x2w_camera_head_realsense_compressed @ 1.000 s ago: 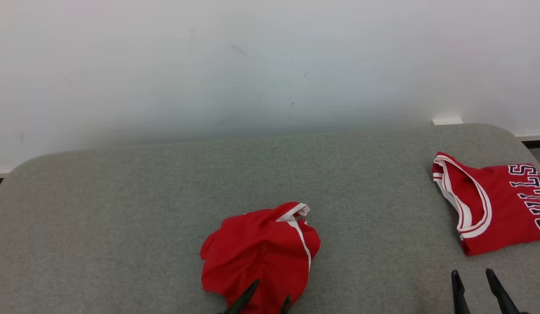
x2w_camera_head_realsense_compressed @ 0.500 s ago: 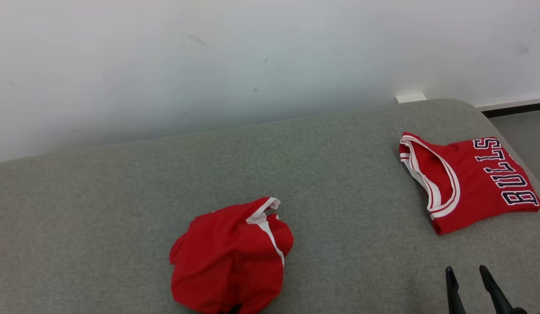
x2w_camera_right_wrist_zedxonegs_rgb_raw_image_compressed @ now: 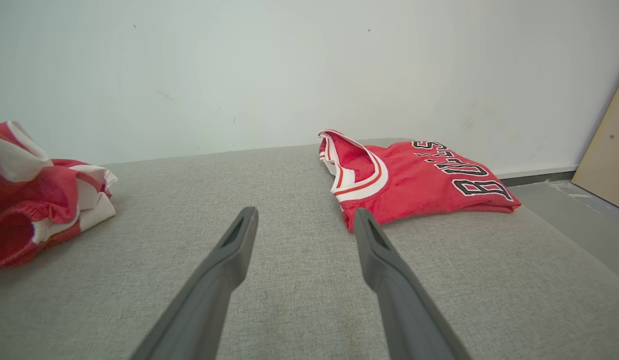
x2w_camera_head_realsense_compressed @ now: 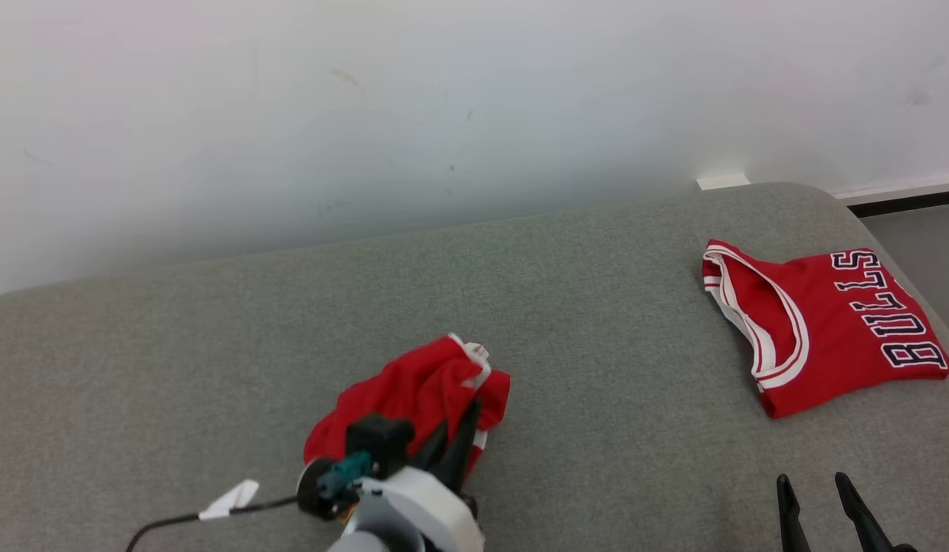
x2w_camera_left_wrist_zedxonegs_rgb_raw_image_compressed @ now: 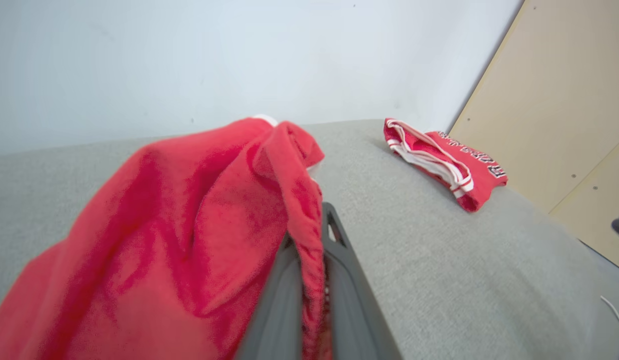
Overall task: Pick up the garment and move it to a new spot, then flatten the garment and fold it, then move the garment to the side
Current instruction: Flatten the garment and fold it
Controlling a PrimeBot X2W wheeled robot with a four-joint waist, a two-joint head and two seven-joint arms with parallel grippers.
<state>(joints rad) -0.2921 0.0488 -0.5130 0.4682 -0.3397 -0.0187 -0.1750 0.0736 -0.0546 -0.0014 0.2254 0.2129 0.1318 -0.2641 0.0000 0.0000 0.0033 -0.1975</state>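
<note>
So our left fingers (x2w_camera_left_wrist_zedxonegs_rgb_raw_image_compressed: pixel 277 305) pinch shut on the crumpled garment (x2w_camera_left_wrist_zedxonegs_rgb_raw_image_compressed: pixel 189 215); our right fingers (x2w_camera_right_wrist_zedxonegs_rgb_raw_image_compressed: pixel 224 265) gape empty. We should lift slowly, holding the cloth deep between them.

I stand in a plain, lab-like room: scuffed white wall (x2w_camera_head_realsense_compressed: pixel 444 115), grey fabric-covered bench (x2w_camera_head_realsense_compressed: pixel 597 307), pale board panel (x2w_camera_left_wrist_zedxonegs_rgb_raw_image_compressed: pixel 564 100).
</note>
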